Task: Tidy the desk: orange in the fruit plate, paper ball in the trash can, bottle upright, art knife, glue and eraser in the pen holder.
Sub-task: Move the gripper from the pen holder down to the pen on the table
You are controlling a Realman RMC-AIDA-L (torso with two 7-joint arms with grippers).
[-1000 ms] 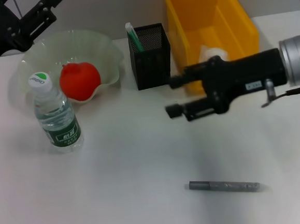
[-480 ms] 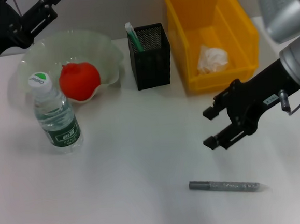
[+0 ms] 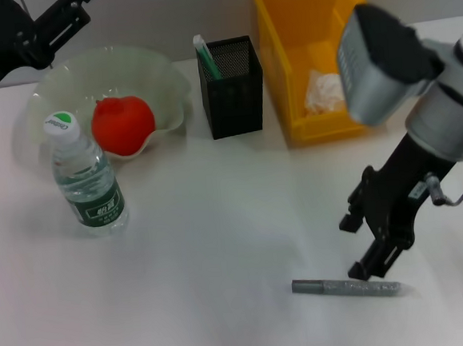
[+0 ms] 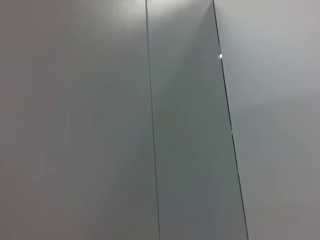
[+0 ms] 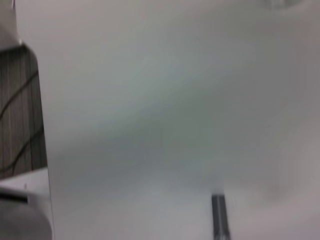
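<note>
The orange (image 3: 123, 124) lies in the pale fruit plate (image 3: 163, 70) at the back left. In front of it the bottle (image 3: 88, 180) stands upright. A green stick with a white top (image 3: 204, 56), seemingly the glue, stands in the black mesh pen holder (image 3: 233, 89). The paper ball (image 3: 325, 92) rests in the yellow trash can (image 3: 373, 41). The grey art knife (image 3: 346, 287) (image 5: 218, 215) lies flat near the front edge. My right gripper (image 3: 356, 246) hangs open just above the knife's right half, pointing down. The eraser is out of view. My left gripper (image 3: 53, 28) is parked open at the far back left.
In the right wrist view, the table's edge and a dark striped floor (image 5: 20, 110) show beside the white tabletop. The left wrist view shows only grey wall panels (image 4: 190, 125).
My right gripper swung from in front of the trash can down toward the table's front, ending just above the art knife. The paper ball came into fuller view. The left arm stayed put.
</note>
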